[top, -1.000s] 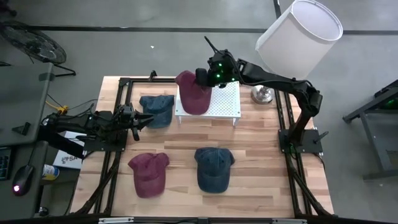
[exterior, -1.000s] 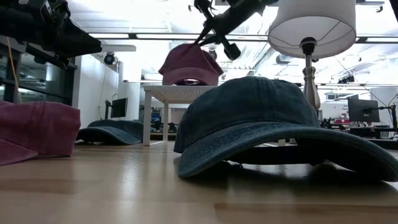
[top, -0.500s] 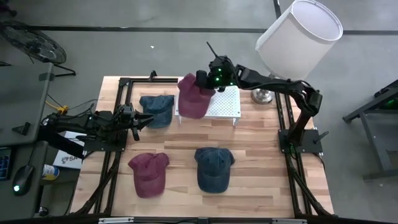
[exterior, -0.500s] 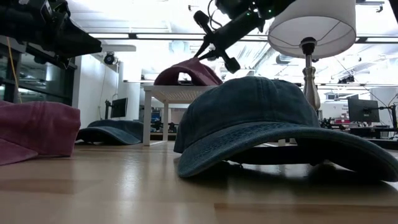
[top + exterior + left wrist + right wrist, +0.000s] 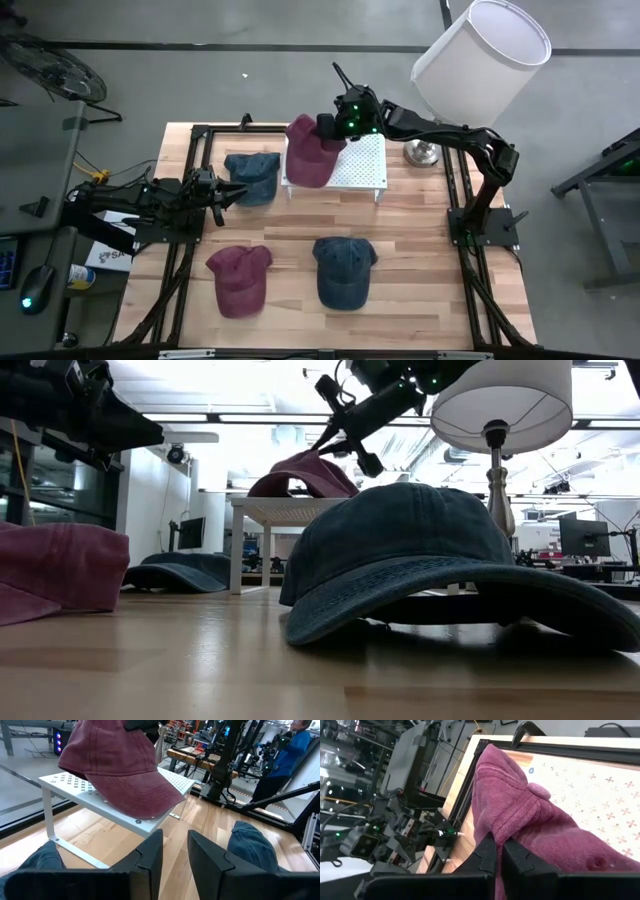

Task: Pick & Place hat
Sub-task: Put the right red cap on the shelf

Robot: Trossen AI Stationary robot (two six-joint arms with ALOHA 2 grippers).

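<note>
While the wooden table is carrying everything, the white perforated stand at its far side is serving as the raised spot for the hat in play. Beside the stand, a lamp is standing at the table's far right edge, its shade looming over the right arm.

Four hats are lying in view: two maroon, two blue. The maroon hat that matters is sitting tilted on the stand's left part, its brim drooping past the edge, probably because it is hanging from a single pinch point rather than resting flat. A blue hat is lying just beside the stand on the table, another maroon hat and another blue hat are lying nearer the front, well apart from the stand.

Reaching over the stand, the right gripper is pinching the maroon hat's fabric between closed fingers, which the right wrist view shows clearly. Judging by this, the placing is nearly done but release is not. The left gripper is waiting raised at the table's left, near the first blue hat, its fingers parted and holding nothing.
</note>
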